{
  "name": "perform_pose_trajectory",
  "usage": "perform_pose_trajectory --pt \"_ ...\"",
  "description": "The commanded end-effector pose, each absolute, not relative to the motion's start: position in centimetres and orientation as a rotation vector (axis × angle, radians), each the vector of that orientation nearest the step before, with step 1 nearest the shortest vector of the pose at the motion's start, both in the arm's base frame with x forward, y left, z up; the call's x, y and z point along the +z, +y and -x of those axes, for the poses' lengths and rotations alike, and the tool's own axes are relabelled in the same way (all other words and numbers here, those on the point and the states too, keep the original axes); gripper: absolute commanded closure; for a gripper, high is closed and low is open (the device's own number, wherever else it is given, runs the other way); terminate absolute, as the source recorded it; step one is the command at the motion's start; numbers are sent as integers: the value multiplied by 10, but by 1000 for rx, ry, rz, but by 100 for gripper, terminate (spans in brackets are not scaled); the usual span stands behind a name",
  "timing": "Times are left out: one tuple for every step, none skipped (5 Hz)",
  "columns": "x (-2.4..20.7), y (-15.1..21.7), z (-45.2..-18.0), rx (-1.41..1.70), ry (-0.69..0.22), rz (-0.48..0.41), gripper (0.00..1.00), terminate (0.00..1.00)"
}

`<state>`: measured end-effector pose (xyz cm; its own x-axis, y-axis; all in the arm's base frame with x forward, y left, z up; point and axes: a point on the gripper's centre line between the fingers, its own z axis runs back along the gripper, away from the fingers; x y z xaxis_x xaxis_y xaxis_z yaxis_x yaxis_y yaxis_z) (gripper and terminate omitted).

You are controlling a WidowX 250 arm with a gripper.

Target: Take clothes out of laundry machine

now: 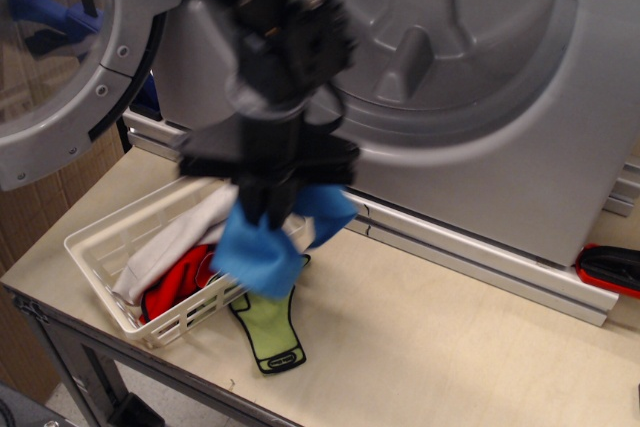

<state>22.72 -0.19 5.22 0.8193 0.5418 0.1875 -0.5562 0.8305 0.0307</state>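
My gripper [268, 209], black and motion-blurred, is shut on the bright blue cloth [262, 252]. The cloth hangs from the fingers above the right end of the white basket [92, 247] and the table, fully outside the drum. The silver-grey laundry machine [480, 147] stands behind, its round drum opening [450, 27] showing bare ribbed metal. Its glass door [60, 57] is swung open at the left.
The basket holds a beige garment [170, 242] and a red one [175, 292]. A lime-green piece with black trim [270, 332] lies flat by the basket. A red and black object [610, 269] lies at the right edge.
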Motion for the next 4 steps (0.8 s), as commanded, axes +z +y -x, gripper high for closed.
perform_pose_trajectory --pt "63 30 -198 810 -156 -79 100 0" --pt "51 47 -211 802 -177 -63 100 0" --pt "46 58 -230 782 -234 -62 100 0" --pt "39 64 -253 750 -244 -68 100 0"
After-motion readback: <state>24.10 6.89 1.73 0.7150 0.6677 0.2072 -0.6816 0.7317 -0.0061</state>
